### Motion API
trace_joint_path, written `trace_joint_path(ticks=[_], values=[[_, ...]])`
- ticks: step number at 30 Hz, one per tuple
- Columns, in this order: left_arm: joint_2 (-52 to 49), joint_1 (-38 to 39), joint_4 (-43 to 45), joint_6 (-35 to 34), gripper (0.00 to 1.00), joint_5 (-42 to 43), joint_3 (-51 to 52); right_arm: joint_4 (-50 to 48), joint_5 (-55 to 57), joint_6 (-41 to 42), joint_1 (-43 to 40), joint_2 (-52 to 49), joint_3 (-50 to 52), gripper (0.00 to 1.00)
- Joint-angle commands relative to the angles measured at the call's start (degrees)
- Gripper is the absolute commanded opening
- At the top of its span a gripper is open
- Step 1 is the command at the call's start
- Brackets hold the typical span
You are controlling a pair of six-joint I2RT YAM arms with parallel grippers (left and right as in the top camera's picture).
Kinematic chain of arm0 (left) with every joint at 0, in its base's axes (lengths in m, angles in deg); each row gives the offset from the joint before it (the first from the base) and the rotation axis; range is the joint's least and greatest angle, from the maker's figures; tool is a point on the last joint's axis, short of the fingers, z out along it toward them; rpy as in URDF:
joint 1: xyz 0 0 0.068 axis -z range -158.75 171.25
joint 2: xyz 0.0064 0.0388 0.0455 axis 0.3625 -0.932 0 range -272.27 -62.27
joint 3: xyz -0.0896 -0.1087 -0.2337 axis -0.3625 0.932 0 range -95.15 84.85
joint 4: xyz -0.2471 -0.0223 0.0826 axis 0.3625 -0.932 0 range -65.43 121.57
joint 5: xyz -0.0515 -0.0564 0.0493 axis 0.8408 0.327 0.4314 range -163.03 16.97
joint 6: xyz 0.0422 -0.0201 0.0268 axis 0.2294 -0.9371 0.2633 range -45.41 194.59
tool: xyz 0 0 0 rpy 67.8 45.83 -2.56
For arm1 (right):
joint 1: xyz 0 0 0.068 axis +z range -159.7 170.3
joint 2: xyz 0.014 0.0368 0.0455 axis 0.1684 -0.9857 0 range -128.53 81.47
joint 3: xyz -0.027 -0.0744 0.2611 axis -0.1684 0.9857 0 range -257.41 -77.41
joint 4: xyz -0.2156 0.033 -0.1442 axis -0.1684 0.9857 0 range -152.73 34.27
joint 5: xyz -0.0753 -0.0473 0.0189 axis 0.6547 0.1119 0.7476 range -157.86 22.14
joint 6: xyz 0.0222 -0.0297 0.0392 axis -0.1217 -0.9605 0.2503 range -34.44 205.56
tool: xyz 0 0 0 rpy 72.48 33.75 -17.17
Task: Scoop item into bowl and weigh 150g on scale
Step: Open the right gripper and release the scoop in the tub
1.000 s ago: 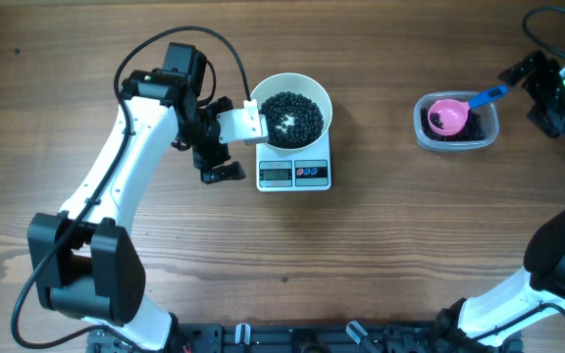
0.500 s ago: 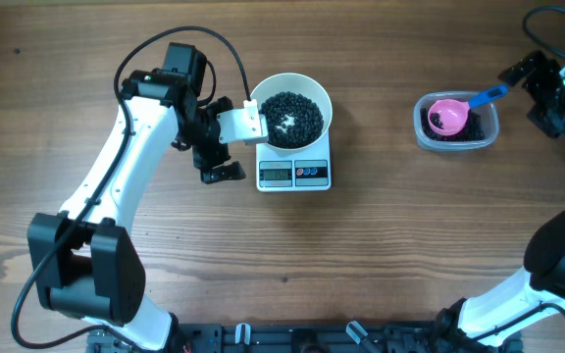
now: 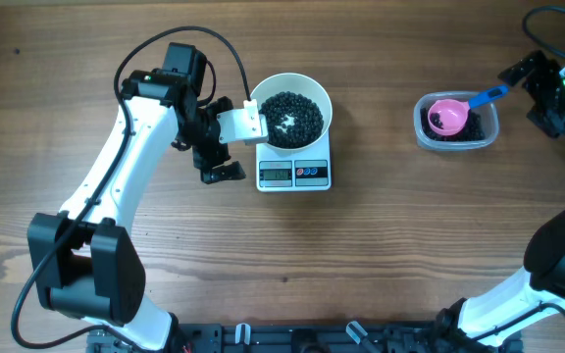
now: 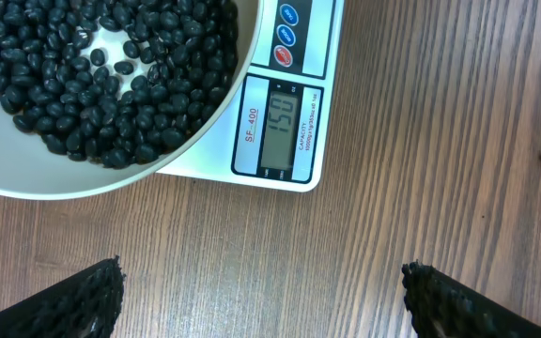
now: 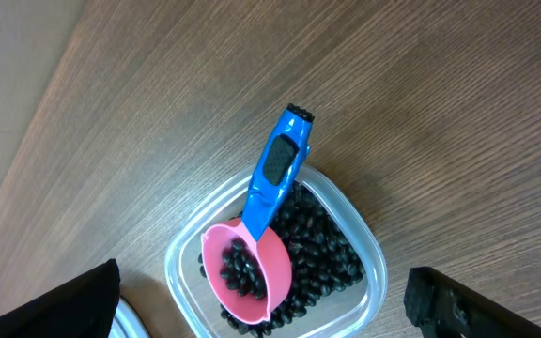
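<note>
Jaws left and right gape empty; one bowl (image 4: 54, 178) of beans (image 4: 111, 84) tops one scale (image 3: 294, 175).

Scale (image 3: 294, 173): small, white, square, flat on the wooden desk (image 3: 381, 255). A grey display and round buttons run along its front strip. The display reads 150.

Bowl (image 3: 326, 102): round, white, deep, upright on the scale's platform. It covers all but the front strip.

Beans (image 3: 293, 117): small, black, glossy, a shallow layer in the bowl with a bare white patch showing through. More beans (image 5: 322, 239) lie well apart to the right in a clear tub (image 5: 181, 272), some of them in a pink scoop (image 5: 252, 268).
</note>
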Motion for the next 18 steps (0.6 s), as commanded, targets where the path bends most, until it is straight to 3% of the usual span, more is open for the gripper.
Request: trace_joint_path(ticks=[1, 7, 18], values=[[-0.2, -0.2, 0.0, 1.1, 1.00, 1.4, 0.4, -0.6, 0.8, 0.4, 0.4, 0.6, 0.9, 1.00], [-0.2, -0.2, 0.0, 1.1, 1.00, 1.4, 0.4, -0.8, 0.8, 0.4, 3.1, 1.9, 0.9, 1.00], [-0.2, -0.2, 0.0, 1.1, 1.00, 1.4, 0.4, -0.7, 0.8, 0.4, 10.9, 15.7, 0.9, 1.00]])
